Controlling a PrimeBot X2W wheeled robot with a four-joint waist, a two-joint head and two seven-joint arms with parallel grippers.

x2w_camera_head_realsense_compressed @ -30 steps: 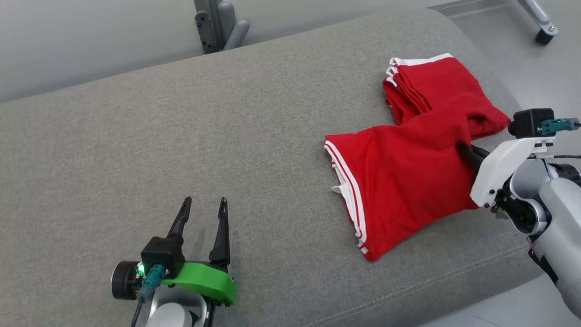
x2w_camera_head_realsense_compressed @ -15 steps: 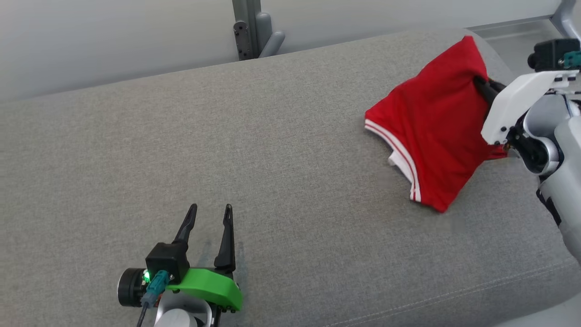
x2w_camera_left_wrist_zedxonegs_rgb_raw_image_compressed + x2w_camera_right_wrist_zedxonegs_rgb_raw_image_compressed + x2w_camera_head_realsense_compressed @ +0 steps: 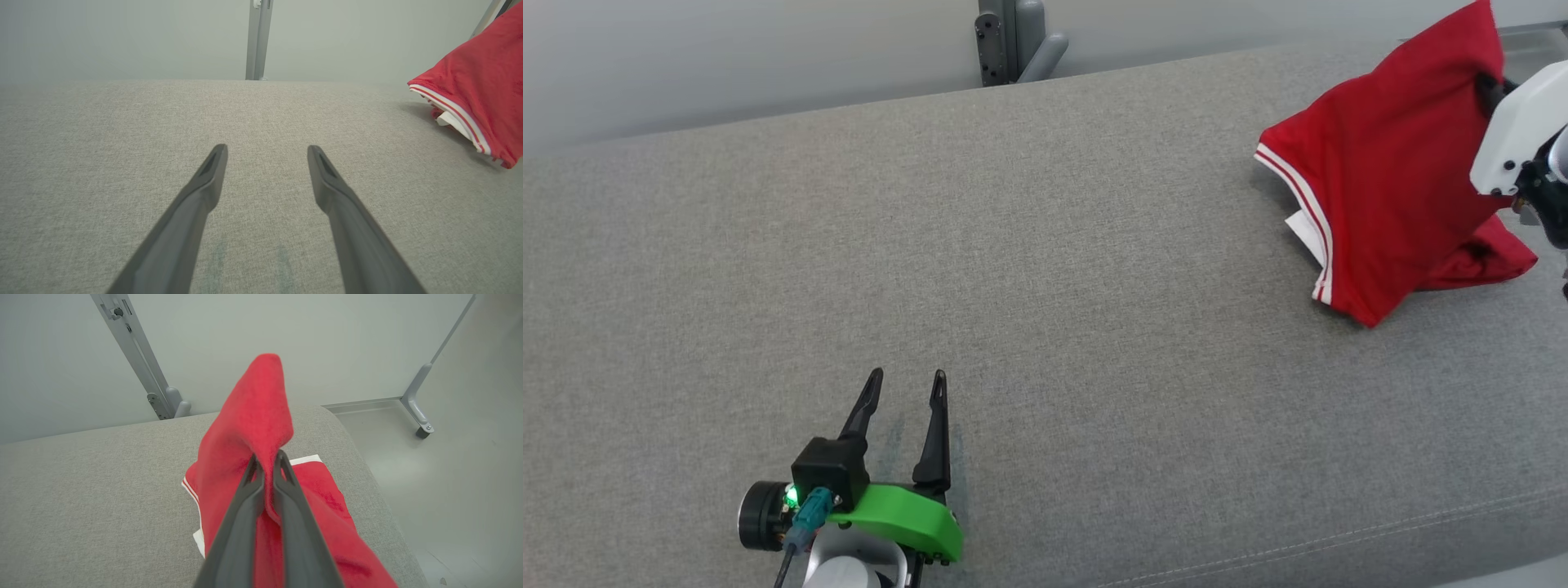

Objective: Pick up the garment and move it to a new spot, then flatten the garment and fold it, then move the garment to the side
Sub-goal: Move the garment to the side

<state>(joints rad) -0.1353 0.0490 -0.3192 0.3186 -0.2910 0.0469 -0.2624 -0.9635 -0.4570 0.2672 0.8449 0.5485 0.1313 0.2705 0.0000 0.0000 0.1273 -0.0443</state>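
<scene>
Treat garment (image 3: 1388,188) as soft, light, droopy: pinched mid-fabric by R gripper (image 3: 266,457), L gripper (image 3: 907,373) splayed & empty; prob regrab at corners.

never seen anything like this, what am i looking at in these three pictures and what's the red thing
This is a two-armed robot. The head view comes from a camera on its head, looking down at a grey padded surface. The other two come from cameras on its wrists, looking along each gripper's two dark fingers. The left gripper is open and empty, low over the surface. The right gripper is shut on a red garment with white stripes, holding a fold up; its lower end seems to touch the surface.
</scene>
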